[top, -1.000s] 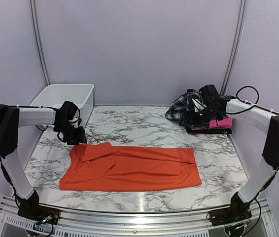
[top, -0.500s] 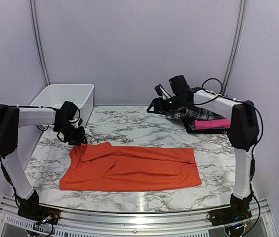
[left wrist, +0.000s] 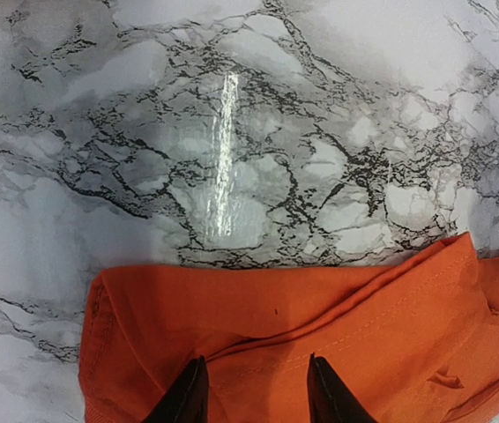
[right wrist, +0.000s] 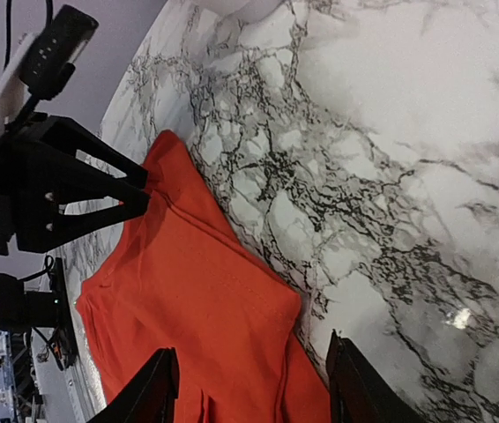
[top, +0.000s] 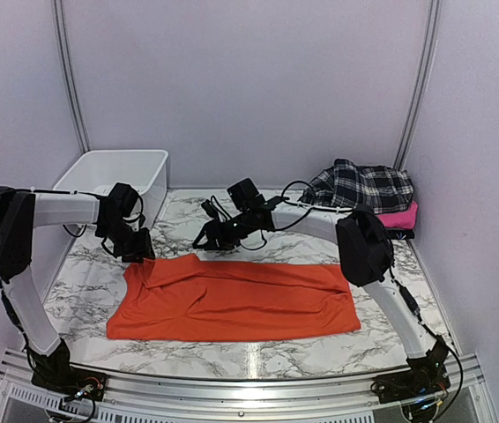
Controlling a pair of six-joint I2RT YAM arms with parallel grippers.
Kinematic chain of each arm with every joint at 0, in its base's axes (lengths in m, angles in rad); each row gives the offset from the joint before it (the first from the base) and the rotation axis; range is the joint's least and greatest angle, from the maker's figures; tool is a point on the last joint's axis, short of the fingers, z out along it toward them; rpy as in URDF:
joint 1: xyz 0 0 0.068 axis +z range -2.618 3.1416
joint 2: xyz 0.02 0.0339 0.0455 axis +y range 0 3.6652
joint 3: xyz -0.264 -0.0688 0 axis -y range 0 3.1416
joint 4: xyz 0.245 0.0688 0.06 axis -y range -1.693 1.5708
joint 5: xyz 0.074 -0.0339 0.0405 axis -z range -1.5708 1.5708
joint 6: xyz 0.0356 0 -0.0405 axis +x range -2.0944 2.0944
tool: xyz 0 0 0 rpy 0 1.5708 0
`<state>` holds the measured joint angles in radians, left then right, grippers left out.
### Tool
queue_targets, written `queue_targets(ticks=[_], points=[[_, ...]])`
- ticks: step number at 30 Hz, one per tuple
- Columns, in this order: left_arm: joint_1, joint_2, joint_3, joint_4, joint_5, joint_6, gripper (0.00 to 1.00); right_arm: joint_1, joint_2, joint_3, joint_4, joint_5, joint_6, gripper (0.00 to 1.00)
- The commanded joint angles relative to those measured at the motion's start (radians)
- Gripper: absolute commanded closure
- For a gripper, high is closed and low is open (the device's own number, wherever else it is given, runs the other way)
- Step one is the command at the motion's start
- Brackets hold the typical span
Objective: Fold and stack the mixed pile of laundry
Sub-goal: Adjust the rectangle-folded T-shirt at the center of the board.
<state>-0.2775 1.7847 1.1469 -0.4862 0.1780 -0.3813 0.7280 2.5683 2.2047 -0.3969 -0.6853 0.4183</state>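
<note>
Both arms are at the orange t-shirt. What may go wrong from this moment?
1. The right hand is open near the far edge of the orange t-shirt, not far from the left hand at its corner, so the two may collide.
2. Creases near that corner may get folded in.
3. The plaid shirt lies loosely folded on the pink garment and may slide off.

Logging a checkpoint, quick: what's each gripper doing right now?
Left gripper: jaws astride the orange shirt at its corner; grip cannot be told.
Right gripper: open, holding nothing.
</note>
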Motion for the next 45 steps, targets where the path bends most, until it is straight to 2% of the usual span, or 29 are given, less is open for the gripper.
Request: queue_targets(ticks=[1,7,14,19,24,28,32,37,45], points=[[0.003,-0.035,-0.014,-0.026,-0.006,-0.012,0.59,0.020,0.074,0.101,0.068,-0.048,0.088,0.47],[0.004,-0.046,-0.019,-0.027,-0.009,-0.018,0.59,0.023,0.129,0.117,0.082,-0.034,0.119,0.48],[0.006,-0.053,-0.029,-0.027,-0.020,-0.016,0.59,0.024,0.179,0.143,0.187,-0.137,0.212,0.57],[0.005,-0.062,-0.033,-0.027,-0.028,-0.016,0.59,0.025,0.193,0.155,0.145,-0.129,0.211,0.59],[0.006,-0.058,-0.039,-0.026,-0.028,-0.018,0.59,0.027,0.194,0.158,0.073,-0.068,0.181,0.56],[0.006,-0.060,-0.039,-0.027,-0.030,-0.015,0.58,0.025,0.193,0.176,0.005,0.005,0.173,0.43],[0.006,-0.061,-0.036,-0.027,-0.030,-0.018,0.58,0.023,0.189,0.203,-0.069,0.072,0.149,0.40],[0.005,-0.058,-0.033,-0.026,-0.030,-0.019,0.58,0.027,0.202,0.193,-0.062,0.007,0.159,0.57],[0.006,-0.048,-0.033,-0.020,-0.029,-0.025,0.58,0.038,0.205,0.178,0.032,-0.134,0.207,0.62]])
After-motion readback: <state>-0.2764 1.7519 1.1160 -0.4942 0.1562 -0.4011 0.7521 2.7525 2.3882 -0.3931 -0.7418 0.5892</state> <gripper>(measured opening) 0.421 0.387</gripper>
